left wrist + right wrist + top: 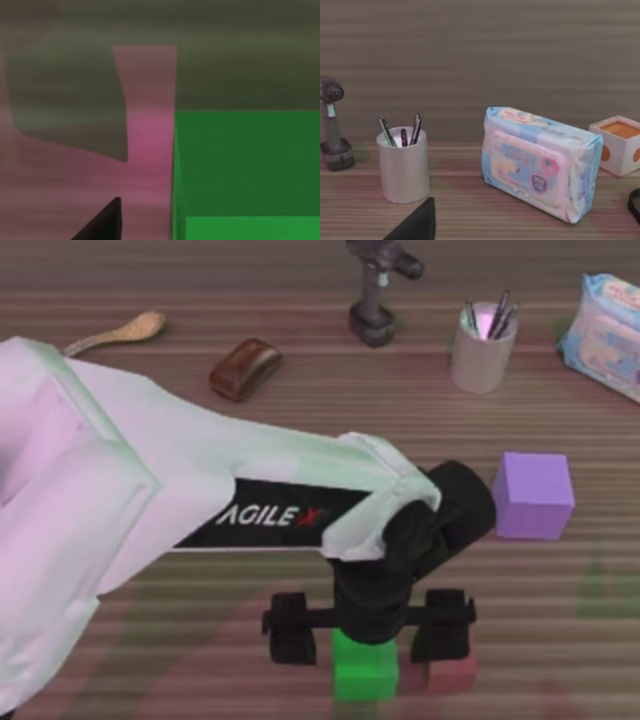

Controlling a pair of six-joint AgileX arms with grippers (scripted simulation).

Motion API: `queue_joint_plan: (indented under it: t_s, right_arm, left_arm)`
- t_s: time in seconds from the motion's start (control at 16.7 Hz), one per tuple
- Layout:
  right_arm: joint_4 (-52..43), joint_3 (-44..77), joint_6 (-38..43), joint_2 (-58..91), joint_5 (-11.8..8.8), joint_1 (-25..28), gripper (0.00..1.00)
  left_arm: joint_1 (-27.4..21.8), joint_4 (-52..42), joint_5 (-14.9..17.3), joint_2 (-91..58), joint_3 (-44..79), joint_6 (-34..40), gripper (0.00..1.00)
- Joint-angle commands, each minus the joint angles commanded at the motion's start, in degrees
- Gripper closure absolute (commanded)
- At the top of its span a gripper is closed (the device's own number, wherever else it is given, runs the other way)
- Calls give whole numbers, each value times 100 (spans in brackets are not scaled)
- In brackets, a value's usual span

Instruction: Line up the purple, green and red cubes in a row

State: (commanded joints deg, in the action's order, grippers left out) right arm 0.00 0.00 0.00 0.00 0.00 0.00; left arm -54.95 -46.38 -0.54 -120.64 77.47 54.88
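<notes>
My left gripper (367, 645) hangs low over the table's front middle, open. Its two black fingers (290, 635) straddle the bright-green cube (365, 672) with a gap on each side. In the left wrist view the green cube (247, 170) fills one side and one fingertip (107, 222) stands clear of it. The small brick-red cube (455, 675) sits just right of the green one, partly hidden under the other finger. The light-purple cube (533, 495) stands alone farther back on the right. My right gripper (530, 225) is parked out of the top view, open and empty.
A glossy brown block (245, 368), a wooden spoon (120, 333), a drill (375, 295), a pen cup (482, 345) and a wipes pack (608, 320) line the back. An orange-and-white box (619, 145) stands beside the wipes pack (537, 162).
</notes>
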Motion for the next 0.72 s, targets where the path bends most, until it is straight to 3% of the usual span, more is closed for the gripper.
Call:
queue_joint_plan:
  t_s: [0.72]
  right_arm:
    - [0,0,0,0,0,0,0]
  left_arm:
    - [100,-1408,-5,597,815,28,0]
